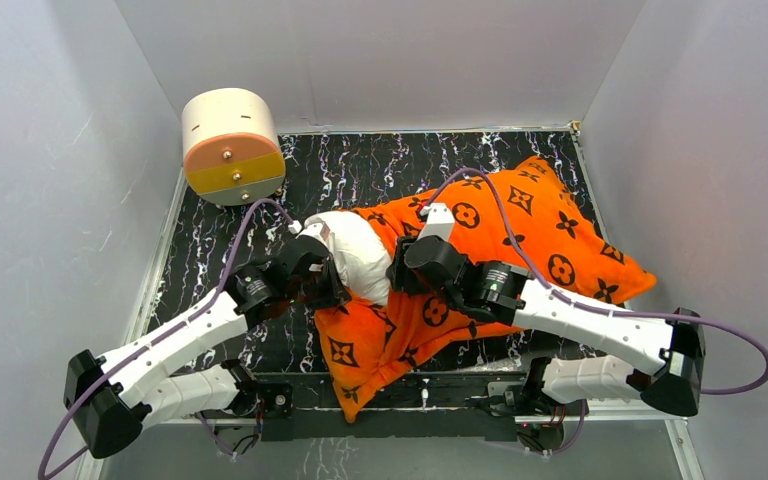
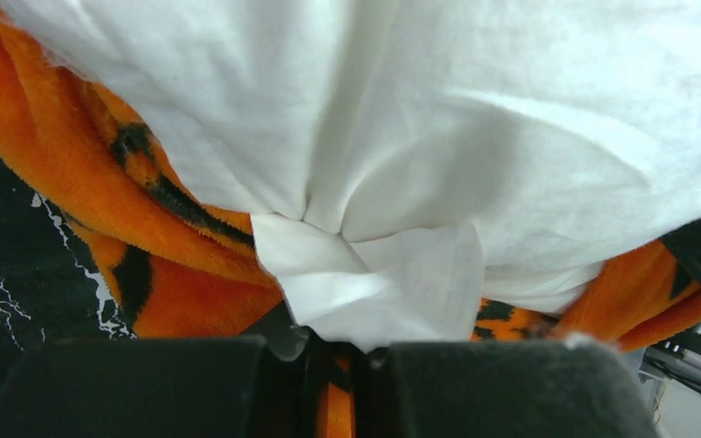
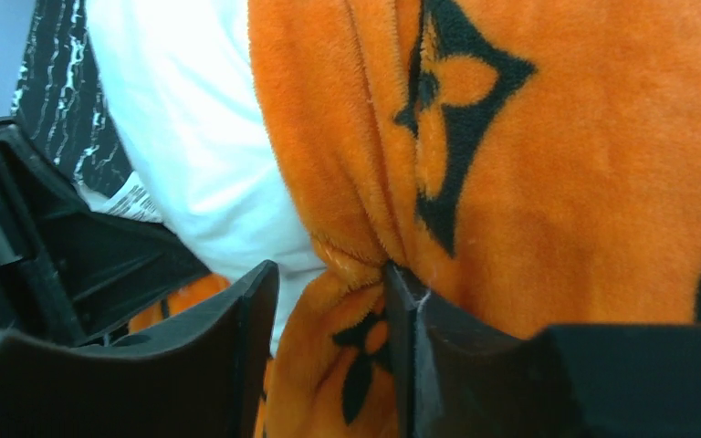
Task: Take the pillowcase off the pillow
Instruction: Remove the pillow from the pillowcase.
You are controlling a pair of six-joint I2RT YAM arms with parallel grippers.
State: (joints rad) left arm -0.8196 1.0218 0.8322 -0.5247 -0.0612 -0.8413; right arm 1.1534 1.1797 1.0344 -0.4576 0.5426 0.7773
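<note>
The left arm and right arm fold inward, elbows out, wrists nearly meeting; the left gripper pinches the pillow, the right gripper opens around a fold of the pillowcase.

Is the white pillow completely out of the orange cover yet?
No, only one end of the pillow pokes out of the pillowcase.

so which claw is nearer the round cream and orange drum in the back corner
Left. The left claw pinches the pillow, closer to the drum; the right claw is open at the pillowcase farther right.
</note>
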